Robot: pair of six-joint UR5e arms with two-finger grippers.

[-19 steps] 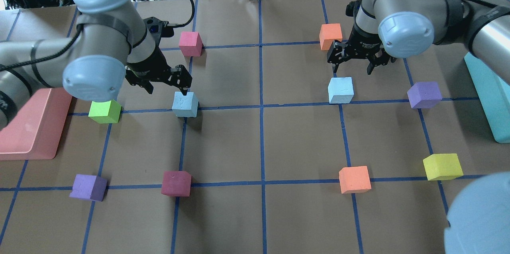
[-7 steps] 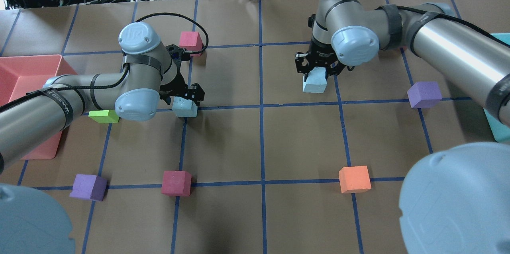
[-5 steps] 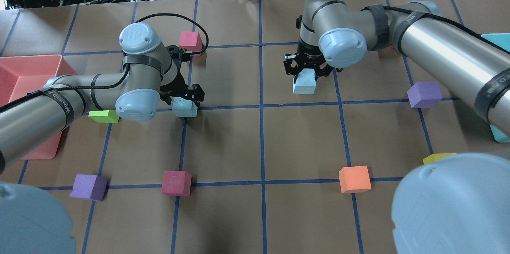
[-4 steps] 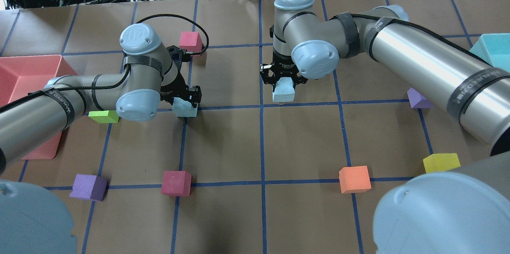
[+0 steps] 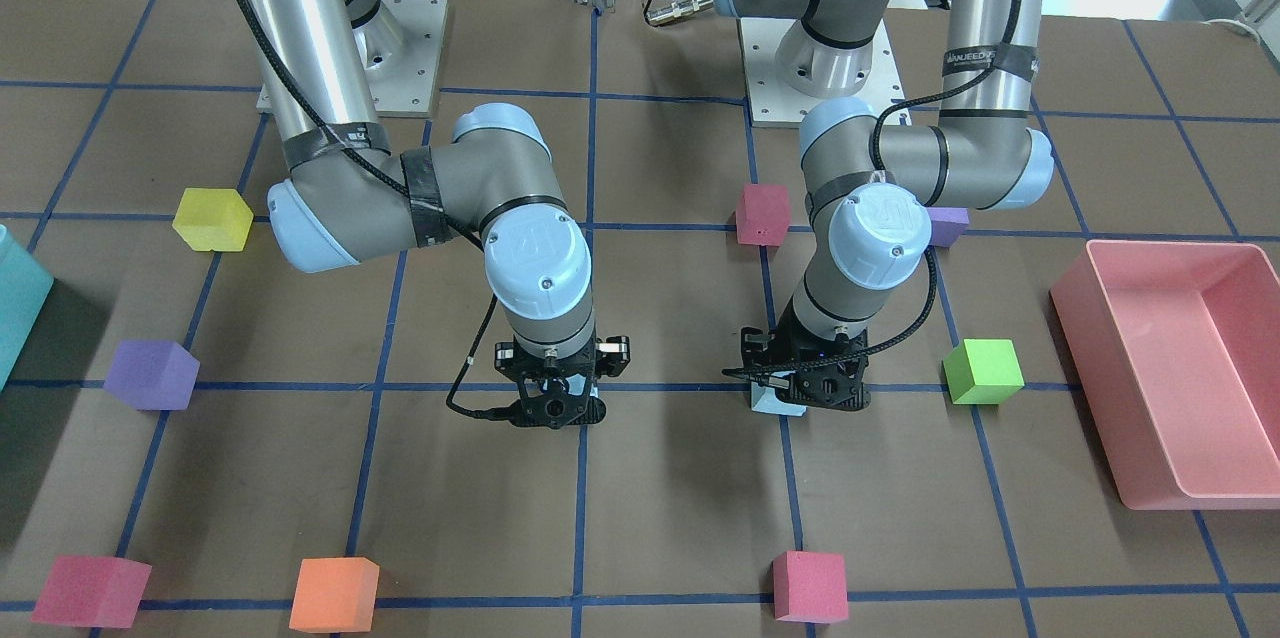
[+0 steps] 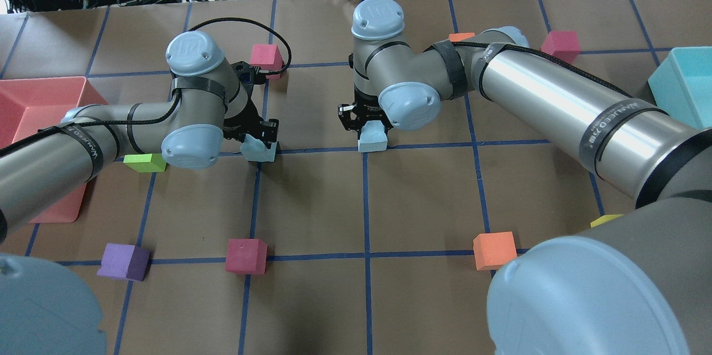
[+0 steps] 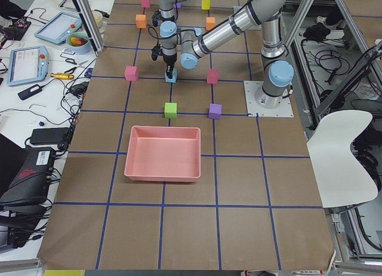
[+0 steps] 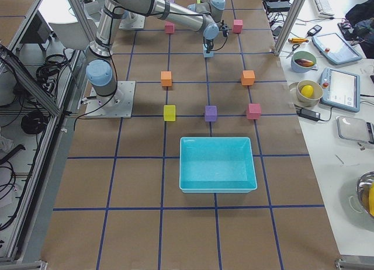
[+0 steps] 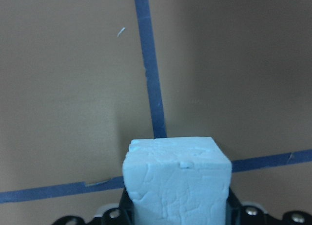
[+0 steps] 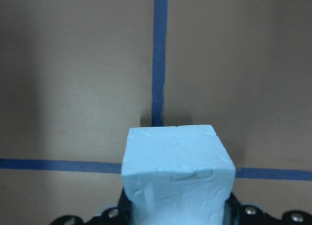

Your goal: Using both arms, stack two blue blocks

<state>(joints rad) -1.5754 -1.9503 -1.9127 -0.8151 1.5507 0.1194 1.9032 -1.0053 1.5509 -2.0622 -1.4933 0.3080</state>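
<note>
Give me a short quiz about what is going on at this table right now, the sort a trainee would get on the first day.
1. True or false: the left blue block already sits on top of the right blue block.
2. Which colour is the tray next to the green cube? A pink, B white, C black.
3. Fill in the gap: the left pincer and the right pincer are each shut on a blue ____.

Key: 1 false, the two stand apart, side by side along a blue tape line; 2 A; 3 block.
</note>
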